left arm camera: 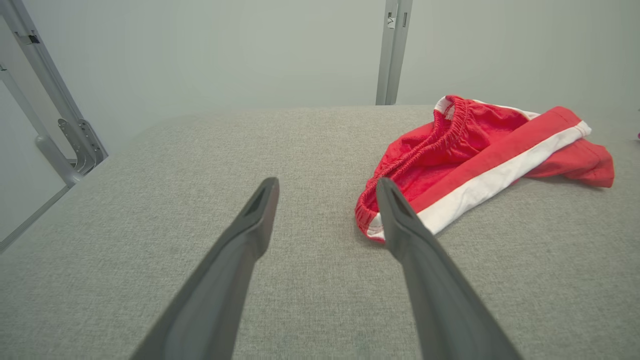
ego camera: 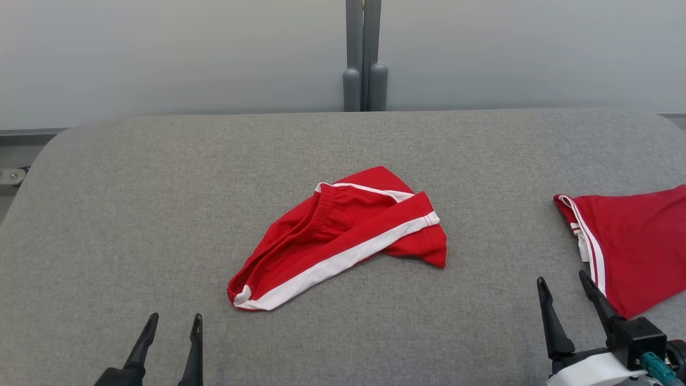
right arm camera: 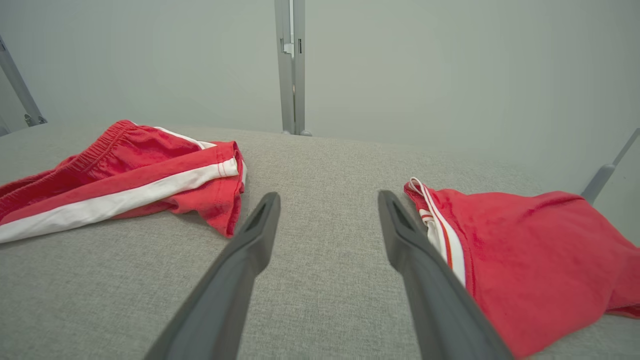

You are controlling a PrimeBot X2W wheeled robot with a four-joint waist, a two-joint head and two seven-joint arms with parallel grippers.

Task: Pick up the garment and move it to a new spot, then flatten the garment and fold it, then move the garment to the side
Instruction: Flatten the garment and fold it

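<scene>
Plainly crumpled red shorts (ego camera: 343, 236), white-striped.

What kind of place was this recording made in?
Probably a lab-style garment-folding station, not a home: a grey fabric-covered table, bare pale wall panels joined by a grey post, red shorts and a second red garment.

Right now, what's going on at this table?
Nothing is being handled yet. A crumpled pair of red shorts lies in the middle of the grey padded table, and a second red garment lies at the robot's right. The left tool and right tool hover open near the front, holding nothing.
</scene>
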